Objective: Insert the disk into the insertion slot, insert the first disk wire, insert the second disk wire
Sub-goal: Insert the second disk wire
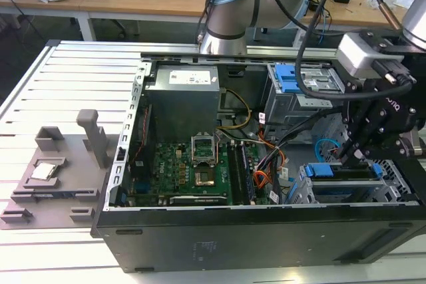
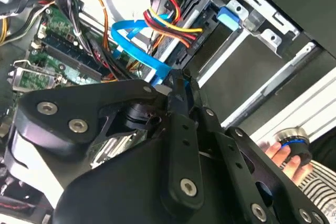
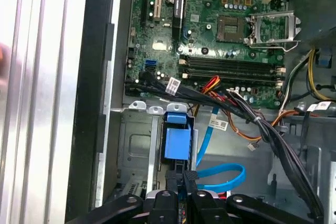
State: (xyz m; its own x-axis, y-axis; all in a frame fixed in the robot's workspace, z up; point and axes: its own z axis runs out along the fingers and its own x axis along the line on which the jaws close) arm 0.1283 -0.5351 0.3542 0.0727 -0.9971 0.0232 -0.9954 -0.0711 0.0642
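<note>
Disk (image 1: 346,172), a flat slab edged in bright blue plastic, sits inside the perforated grey metal cage (image 1: 386,194) directly beneath the black jointed hand (image 1: 351,153), whose slim fingers (image 3: 185,190) are pinched together on a small dark plug (image 3: 181,174).

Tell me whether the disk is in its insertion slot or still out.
In. The blue-framed silver disk sits inside the low grey metal drive cage, with the black gripper at its rear edge.

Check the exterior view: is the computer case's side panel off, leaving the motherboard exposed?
Yes, the computer case lies open on its side, with the green motherboard and its cables plainly visible inside.
</note>
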